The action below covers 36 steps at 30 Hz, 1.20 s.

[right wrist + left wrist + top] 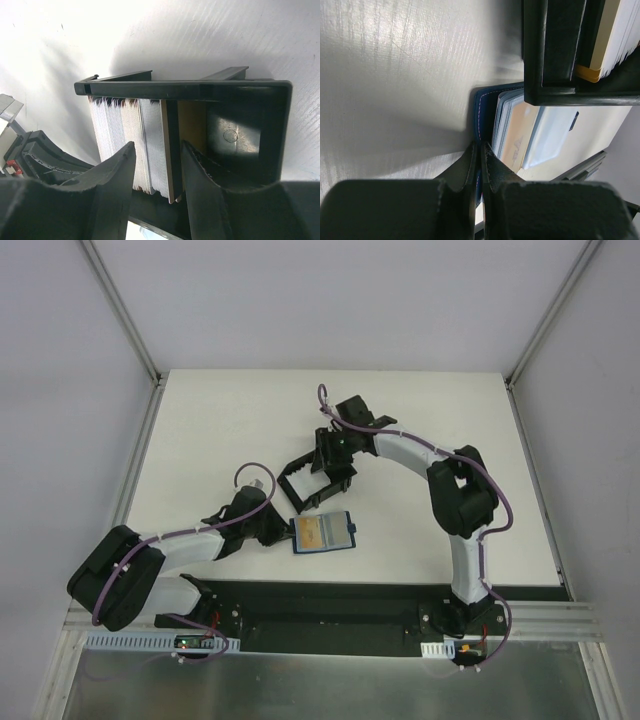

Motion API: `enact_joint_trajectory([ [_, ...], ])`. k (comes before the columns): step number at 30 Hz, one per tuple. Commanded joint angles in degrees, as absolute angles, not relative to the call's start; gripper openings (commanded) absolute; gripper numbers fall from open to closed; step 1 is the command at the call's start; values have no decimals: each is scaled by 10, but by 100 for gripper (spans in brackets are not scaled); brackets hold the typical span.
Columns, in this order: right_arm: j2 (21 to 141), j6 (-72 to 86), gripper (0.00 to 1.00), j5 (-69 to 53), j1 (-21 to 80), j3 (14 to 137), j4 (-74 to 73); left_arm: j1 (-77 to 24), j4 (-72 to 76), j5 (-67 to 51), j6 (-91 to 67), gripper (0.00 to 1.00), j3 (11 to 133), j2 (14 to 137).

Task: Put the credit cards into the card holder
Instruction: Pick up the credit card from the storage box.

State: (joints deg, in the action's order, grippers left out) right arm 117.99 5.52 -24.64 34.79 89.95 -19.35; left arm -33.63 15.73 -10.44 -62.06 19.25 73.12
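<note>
Pinching the near edge of the card holder [325,533], the left end effector [480,150] has its jaws pressed together on the dark navy cover, with only that thin edge between them. The card holder lies opened flat just below centre frame in the top view. It is navy outside with pale stitching along the rim and lighter blue-grey inside. A tan card [517,135] sits on one half and a whitish panel on the other. Just above it, toward upper centre, stands a black open-sided box frame [200,90]. A tight stack of credit cards [135,135] stands on edge in it, with white edges and some brown speckling at the top corners. One tan face shows at the end of the row. The right end effector [157,167] hangs over this box. Its jaws are parted to a middling width and straddle the end of the stack; cannot tell whether the pads touch any card. The desk [220,430] is matte white with a fine linear grain and soft shadows under both arms. A black base plate [330,600] runs along the lower edge, where both arms are bolted. A brushed metal sheet lies below it. Pale grey walls [330,300] close in the top and sides, with aluminium posts [120,310] running diagonally at the upper corners. Purple cables [245,472] loop over each arm.
</note>
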Motion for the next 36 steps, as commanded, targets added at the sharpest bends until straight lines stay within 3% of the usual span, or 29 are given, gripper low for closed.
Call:
enact_joint_trajectory([
  [1, 1137, 64, 43, -270, 350, 893, -182, -329, 143, -107, -606, 0, 200, 741],
  [5, 1130, 64, 33, -267, 349, 887, -177, -329, 142, -106, -606, 0, 200, 741],
  [10, 1122, 68, 29, -272, 348, 886, -170, -329, 143, -108, -606, 0, 200, 743],
  [12, 1121, 68, 20, -277, 346, 886, -167, -329, 144, -109, -606, 0, 200, 744],
  [17, 1118, 69, 19, -277, 346, 884, -167, -329, 145, -110, -606, 0, 200, 744],
  [27, 1109, 14, 1, -149, 361, 896, -203, -329, 147, -109, -606, 0, 200, 743],
  [36, 1065, -43, 0, -39, 403, 881, -194, -329, 147, -112, -603, 0, 200, 740],
])
